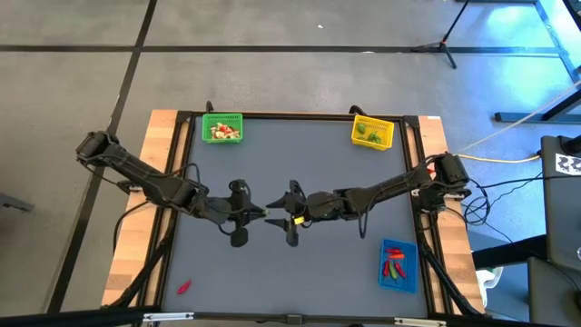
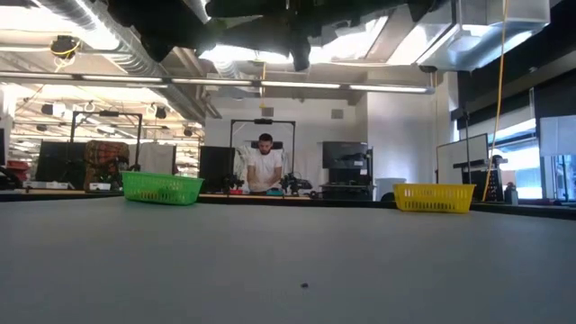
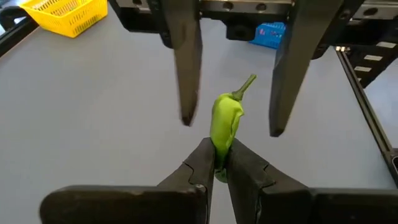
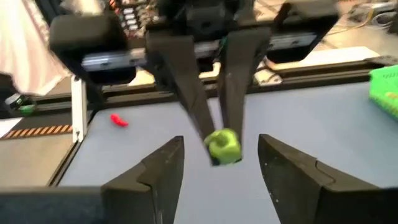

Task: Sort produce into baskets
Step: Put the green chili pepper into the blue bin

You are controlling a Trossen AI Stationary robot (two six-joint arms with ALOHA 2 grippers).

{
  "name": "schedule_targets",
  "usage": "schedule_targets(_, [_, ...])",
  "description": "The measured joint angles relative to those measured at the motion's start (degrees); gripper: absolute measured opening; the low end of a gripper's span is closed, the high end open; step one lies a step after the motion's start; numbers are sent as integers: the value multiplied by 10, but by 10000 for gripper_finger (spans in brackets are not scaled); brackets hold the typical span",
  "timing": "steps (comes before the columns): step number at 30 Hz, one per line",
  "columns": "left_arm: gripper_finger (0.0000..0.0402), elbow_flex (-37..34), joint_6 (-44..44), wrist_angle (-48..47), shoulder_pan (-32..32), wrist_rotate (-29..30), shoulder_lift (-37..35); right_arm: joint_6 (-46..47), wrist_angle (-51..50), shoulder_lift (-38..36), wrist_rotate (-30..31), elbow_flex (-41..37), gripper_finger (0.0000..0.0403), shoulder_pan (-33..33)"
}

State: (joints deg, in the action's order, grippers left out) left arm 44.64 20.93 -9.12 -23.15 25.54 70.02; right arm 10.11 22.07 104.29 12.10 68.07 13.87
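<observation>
A small green pepper (image 3: 225,121) hangs over the middle of the table with my left gripper (image 1: 265,215) shut on it. My right gripper (image 1: 284,216) faces it from the table's right. It is open, one finger (image 3: 186,74) on each side of the pepper's stem end, touching nothing. The green basket (image 1: 222,127) at the far left holds pale and red pieces. The yellow basket (image 1: 372,133) at the far right holds green pieces. The blue basket (image 1: 398,265) at the near right holds red chilies. One red chili (image 1: 184,287) lies on the mat at the near left. My left gripper pinches the pepper's blunt end (image 3: 219,148) between its two fingertips. The fingers come from the table's left, slanting a little downward, and lie along the pepper. The pepper sticks out past the fingertips, stem end (image 3: 245,84) toward my right gripper, lifted clear of the table.
The dark mat (image 1: 300,173) has wooden strips along its left and right sides. In the low view, both grippers show as dark shapes at the top, above the mat. A person stands at a bench (image 2: 265,166) far behind the table.
</observation>
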Motion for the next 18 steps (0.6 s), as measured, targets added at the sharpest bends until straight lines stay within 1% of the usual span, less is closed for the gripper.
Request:
schedule_targets(2, [32, 0, 0, -1, -1, 0, 0, 0, 1, 0, -10, 0, 194, 0])
schedule_targets(4, [32, 0, 0, -2, -1, 1, 0, 0, 12, 0, -12, 0, 173, 0])
schedule_targets(6, [33, 0, 0, -3, -1, 0, 0, -1, 14, 0, -11, 0, 143, 0])
schedule_targets(11, [33, 0, 0, -5, -1, 0, 0, -1, 2, 0, -11, 0, 50, -1])
schedule_targets(13, [33, 0, 4, -5, -1, 0, 0, -2, 2, 0, -11, 0, 19, -1])
schedule_targets(15, [33, 0, 14, -4, -1, 0, 0, -6, 4, 0, -11, 0, 12, 0])
schedule_targets(18, [36, 0, 13, -7, -1, 0, 0, -16, 3, 0, -11, 0, 26, -1])
